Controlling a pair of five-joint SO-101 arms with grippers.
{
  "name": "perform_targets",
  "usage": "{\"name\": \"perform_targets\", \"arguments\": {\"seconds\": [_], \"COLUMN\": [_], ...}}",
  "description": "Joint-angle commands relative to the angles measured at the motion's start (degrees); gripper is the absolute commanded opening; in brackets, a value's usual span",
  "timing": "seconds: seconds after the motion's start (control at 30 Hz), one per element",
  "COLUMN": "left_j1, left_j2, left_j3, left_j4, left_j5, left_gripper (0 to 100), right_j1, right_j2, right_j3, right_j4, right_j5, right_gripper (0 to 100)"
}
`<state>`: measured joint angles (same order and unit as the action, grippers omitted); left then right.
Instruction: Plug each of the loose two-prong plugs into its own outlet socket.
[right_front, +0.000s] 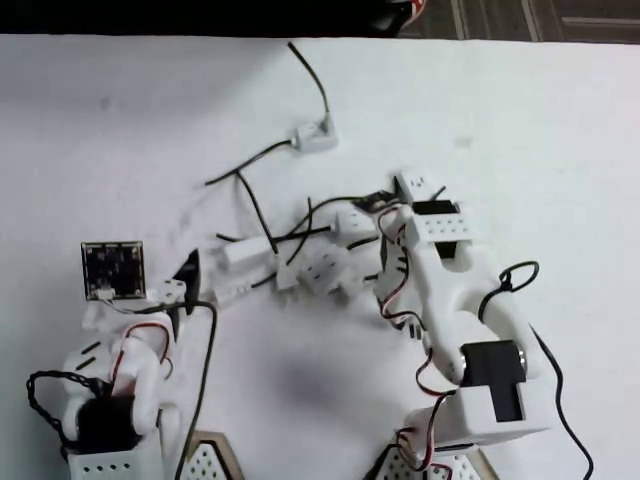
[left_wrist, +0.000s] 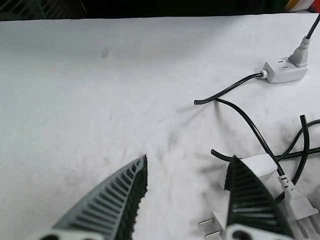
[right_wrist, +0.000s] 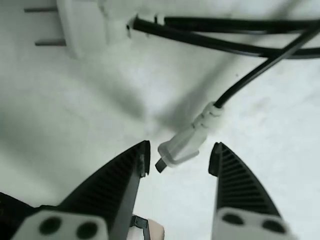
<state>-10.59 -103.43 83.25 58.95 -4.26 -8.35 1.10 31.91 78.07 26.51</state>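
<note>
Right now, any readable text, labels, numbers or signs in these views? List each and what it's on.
No text can be read in any view.
Black square board on an arm: its surface detail is too small to read.
Outlet block: plain white, no print visible.
Plug in the right wrist view: no lettering visible.

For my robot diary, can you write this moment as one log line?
left hand open, beside big plug | right hand open, around small plug
</note>
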Motion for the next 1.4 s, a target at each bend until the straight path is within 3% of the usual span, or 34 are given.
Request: {"name": "perform_targets", "arguments": {"seconds": [0.0,0.17,0.37,0.63,0.93,1.1,1.37], "left_j1": [-0.2,-0.3,-0.3,-0.3,-0.4,-0.4,-0.4], "left_j2": [-0.3,-0.3,-0.3,-0.3,-0.3,-0.3,-0.3], "left_j3": [-0.4,-0.4,-0.4,-0.4,-0.4,-0.4,-0.4], "left_j4": [-1.2,-1.2,-1.2,-1.2,-1.2,-1.2,-1.2], "left_j5": [0.4,0.4,0.4,0.4,0.4,0.4,0.4], "left_gripper": [26,26,26,26,26,26,26], "right_j1": [-1.8,-1.4,1.7,4.5,-1.1,-3.6,-3.8], "right_j2": [-2.3,-2.2,-2.2,-2.2,-2.9,-2.9,-2.9], "right_j3": [-0.4,-0.3,-0.3,-0.3,-0.6,-0.7,-5.1], "right_j4": [-0.7,-5.1,-6.2,-3.5,2.2,2.6,4.8], "right_j5": [0.1,0.1,0.1,0.4,0.0,-4.2,-4.7], "right_gripper": [19.3,18.8,5.6,14.2,12.5,12.6,12.6]}}
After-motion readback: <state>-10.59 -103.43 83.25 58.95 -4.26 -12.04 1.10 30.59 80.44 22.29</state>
